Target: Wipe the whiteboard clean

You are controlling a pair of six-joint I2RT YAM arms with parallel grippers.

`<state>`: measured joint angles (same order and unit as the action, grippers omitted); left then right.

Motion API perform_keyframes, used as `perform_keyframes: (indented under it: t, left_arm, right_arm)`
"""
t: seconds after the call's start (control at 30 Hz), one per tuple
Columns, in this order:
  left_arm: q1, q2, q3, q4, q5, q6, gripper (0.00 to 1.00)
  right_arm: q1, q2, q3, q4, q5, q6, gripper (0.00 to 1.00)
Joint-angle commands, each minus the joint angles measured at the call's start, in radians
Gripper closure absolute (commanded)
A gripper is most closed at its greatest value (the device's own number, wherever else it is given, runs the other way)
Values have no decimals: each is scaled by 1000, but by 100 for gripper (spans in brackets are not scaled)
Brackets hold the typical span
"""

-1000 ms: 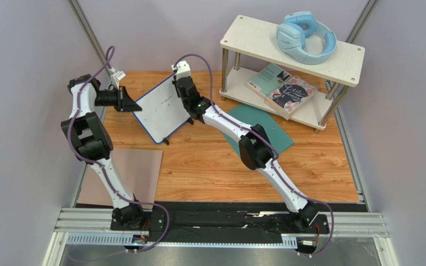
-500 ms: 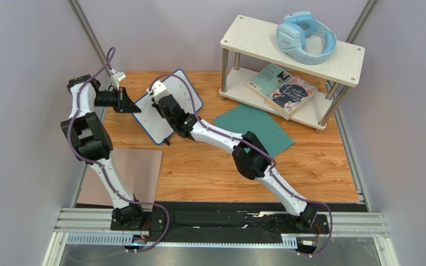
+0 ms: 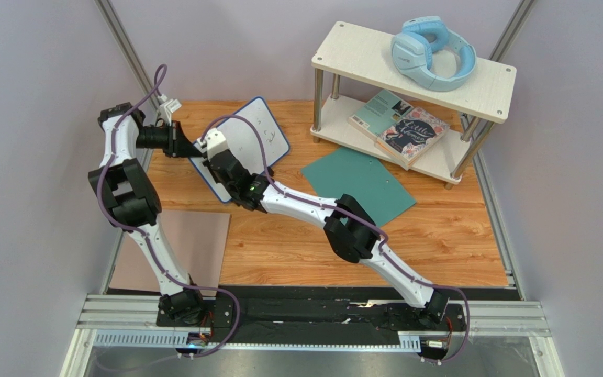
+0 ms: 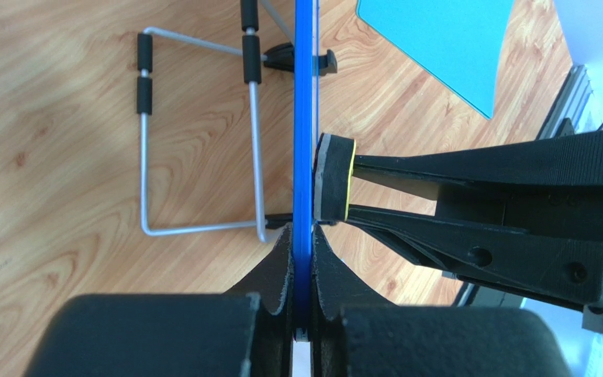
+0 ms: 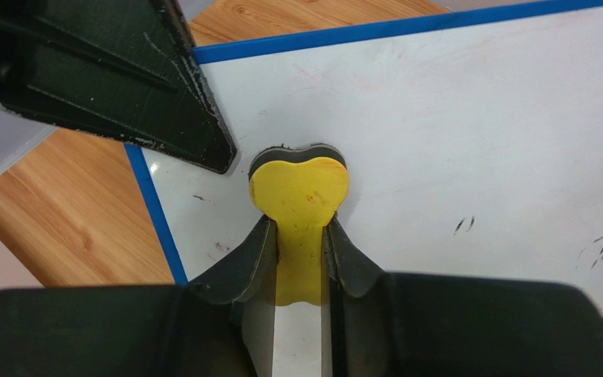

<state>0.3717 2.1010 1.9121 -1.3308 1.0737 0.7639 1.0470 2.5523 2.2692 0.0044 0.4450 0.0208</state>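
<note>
The whiteboard (image 3: 269,133) stands tilted at the far left of the worktop (image 3: 297,236), its left edge pinched between the closed left fingers (image 4: 279,263). The right fingers (image 5: 259,259) clamp a yellow eraser (image 5: 301,184) against it. The left part looks wiped; black marks (image 5: 463,226) remain toward the right.

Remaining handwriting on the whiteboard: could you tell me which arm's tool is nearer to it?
Right. The right tool holds an eraser on the whiteboard near the handwriting; the left tool clamps the board's edge farther away.
</note>
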Motion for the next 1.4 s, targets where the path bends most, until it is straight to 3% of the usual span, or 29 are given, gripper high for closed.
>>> perform_keyframes:
  t: [0.0, 0.23, 0.53, 0.8, 1.17, 1.27, 1.37]
  left_arm:
    - [-34, -10, 42, -148, 77, 103, 100]
    - [-34, -12, 39, -157, 63, 118, 100]
    - [-33, -12, 41, -174, 61, 130, 100]
    - [-34, -10, 48, -173, 55, 126, 100]
    - [-33, -9, 54, -169, 66, 114, 100]
    - [-34, -9, 53, -173, 65, 120, 100]
    - [-34, -9, 50, -174, 71, 121, 100]
  right_arm:
    - [-108, 26, -5, -60, 144, 175, 100]
    - [-272, -38, -89, -72, -8, 395, 100]
    - [-343, 9, -22, -148, -28, 416, 100]
    - [-329, -24, -92, -155, -160, 421, 100]
    - [-211, -96, -241, -57, -103, 400, 100]
    - [-179, -118, -307, 60, -97, 392, 100]
    - [-159, -78, -237, 74, -138, 387, 100]
